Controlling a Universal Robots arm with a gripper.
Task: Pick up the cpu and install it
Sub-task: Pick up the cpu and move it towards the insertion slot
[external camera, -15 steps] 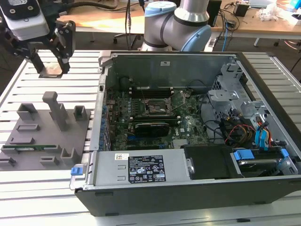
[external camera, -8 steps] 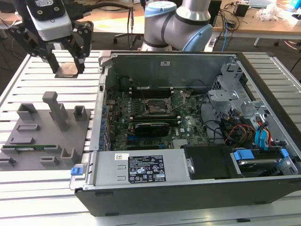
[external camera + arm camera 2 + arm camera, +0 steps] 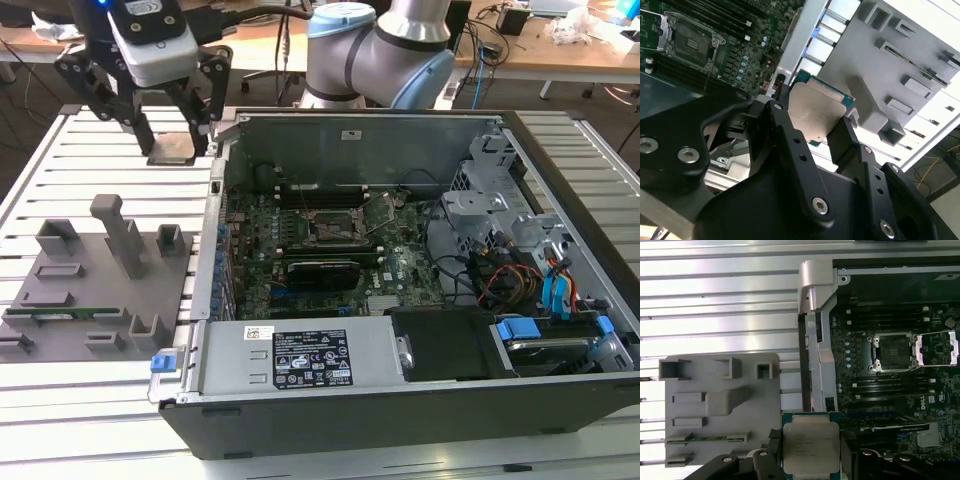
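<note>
Above the slatted aluminium table [image 3: 100,150], towards the exterior view's left and just outside the far corner of the case: black two-finger gripper [image 3: 174,140] on a grey-and-blue robot arm [image 3: 400,50].

Item held: the cpu [image 3: 810,442], a small flat square chip with a silver-grey metal top and a thin green rim. The gripper is closed onto it, one black finger [image 3: 782,107] on each of two opposite edges. The chip is level, metal top up in the first wrist view, and clear of the table.

Item, table, exterior view's left: flat grey plastic fixture plate [image 3: 70,290] with raised blocks and open pockets. A long green memory stick [image 3: 60,312] lies in a slot along its near edge. The plate is below and near the gripper, not touching it.

Item, table centre: open black-and-grey metal computer case [image 3: 400,400] lying on its side, interior upward. A green motherboard [image 3: 300,265] covers its floor.

Item, on the motherboard: square black-framed processor socket [image 3: 892,352], with its metal load plate [image 3: 935,347] hinged open to one side. No chip is seated in it. The socket is well apart from the held cpu, with the case wall between them.
</note>
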